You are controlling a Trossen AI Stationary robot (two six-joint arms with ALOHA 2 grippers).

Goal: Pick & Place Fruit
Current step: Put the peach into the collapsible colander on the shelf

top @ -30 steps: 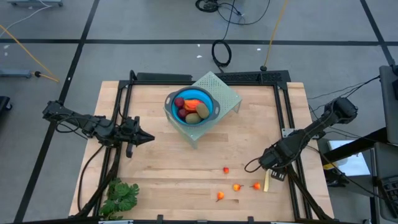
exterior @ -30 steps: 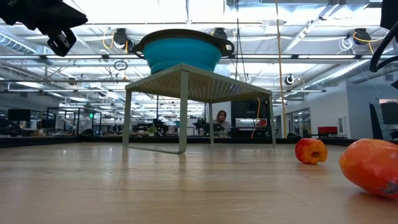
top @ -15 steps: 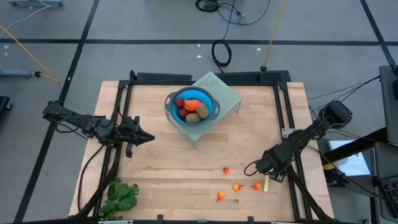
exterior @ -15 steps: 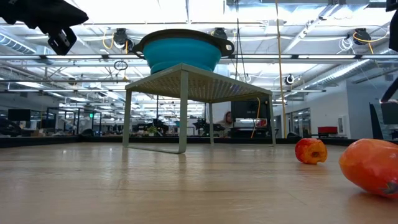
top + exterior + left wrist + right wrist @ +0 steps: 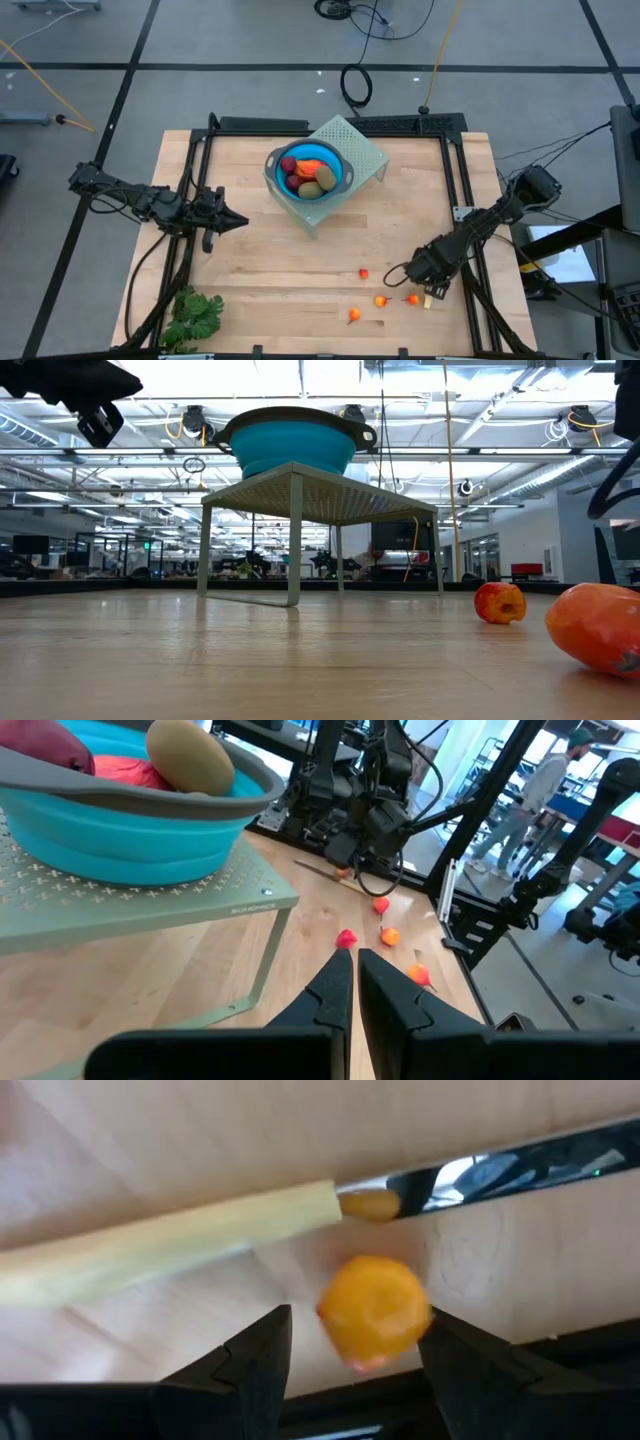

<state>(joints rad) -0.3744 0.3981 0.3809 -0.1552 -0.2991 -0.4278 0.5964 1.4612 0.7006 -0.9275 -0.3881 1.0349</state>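
Nearest the front edge of the wooden table (image 5: 300,250): four tiny orange-red fruit pieces lying loose at the front right, well apart from the basin. One (image 5: 353,315) closest to the edge, one (image 5: 381,300) just behind it, one (image 5: 364,273) farther back, one (image 5: 412,298) to the right, directly under the right gripper (image 5: 418,284). Seen in the right wrist view as a round orange ball (image 5: 373,1308) with a dimpled, matte skin, sitting between the two dark fingertips (image 5: 262,1350), fingers spread to either side and not pressed on it; released, nothing grasped. Thin yellow stick (image 5: 170,1240) lying just beside that ball on the wood. Leafy green bunch (image 5: 192,314) at the front left corner.

Mid-table, left side: left gripper (image 5: 236,221) hanging above bare wood, fingers (image 5: 330,995) clenched together, empty.

Farther back, centre: pale green perforated stand (image 5: 362,150) carrying a blue collapsible basin (image 5: 274,172). Inside the basin, heaped and touching: two dark-red balls (image 5: 288,165), a longer red-orange piece (image 5: 311,168), two olive-brown ovals (image 5: 325,177).
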